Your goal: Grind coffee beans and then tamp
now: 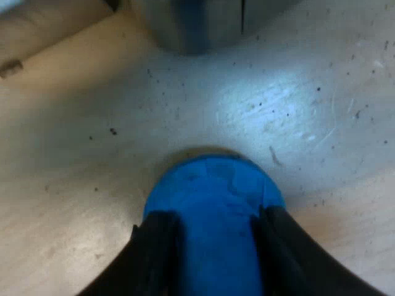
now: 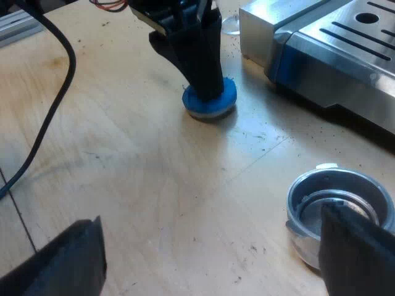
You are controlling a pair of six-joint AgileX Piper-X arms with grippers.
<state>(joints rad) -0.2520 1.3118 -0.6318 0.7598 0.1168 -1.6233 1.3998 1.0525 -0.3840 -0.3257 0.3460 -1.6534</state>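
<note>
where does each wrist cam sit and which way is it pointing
Left wrist view: on the left arm, facing down past the left claw, shut on the blue tamper; table and machine beyond.
Right wrist view: on the right arm, facing across the table through the open right claw; metal holder near one finger.
Shared: left claw, blue tamper, machine, table.

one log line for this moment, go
left gripper: shut on blue tamper, upright on table near espresso machine | right gripper: open, beside holder | holder: loose on table
</note>
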